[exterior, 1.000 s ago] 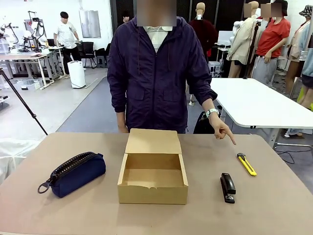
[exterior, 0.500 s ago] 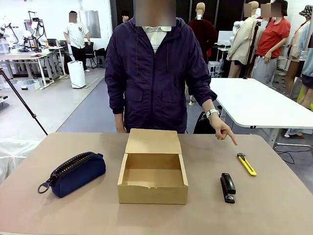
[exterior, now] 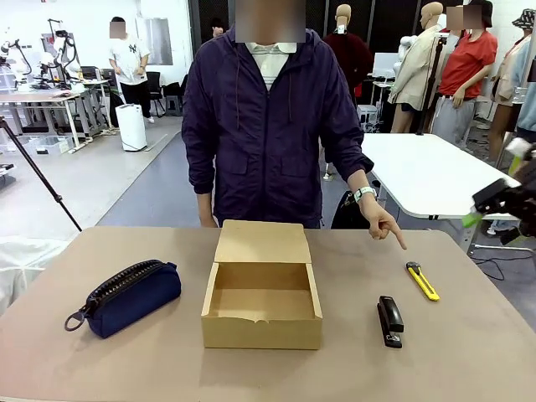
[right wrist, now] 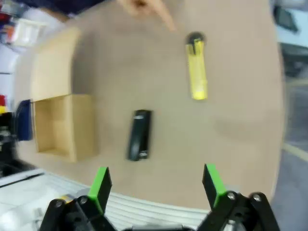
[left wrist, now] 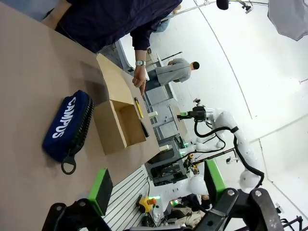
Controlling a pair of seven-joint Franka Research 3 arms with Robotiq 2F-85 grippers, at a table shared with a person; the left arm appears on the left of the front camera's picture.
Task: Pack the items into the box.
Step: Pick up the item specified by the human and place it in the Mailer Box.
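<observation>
Nothing packed yet | lower middle: box [exterior: 261,331] open, empty | lower right: stapler [exterior: 389,321], yellow tool [exterior: 423,280] just beyond, person's hand [exterior: 381,222] pointing at it | left gripper [left wrist: 158,185], right gripper [right wrist: 156,185] both spread wide, empty | next, likely: right gripper descends onto yellow tool.

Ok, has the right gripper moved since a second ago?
Yes. The right gripper has come in from the front view's right edge and is now above and to the right of the yellow tool, which has stayed put.
</observation>
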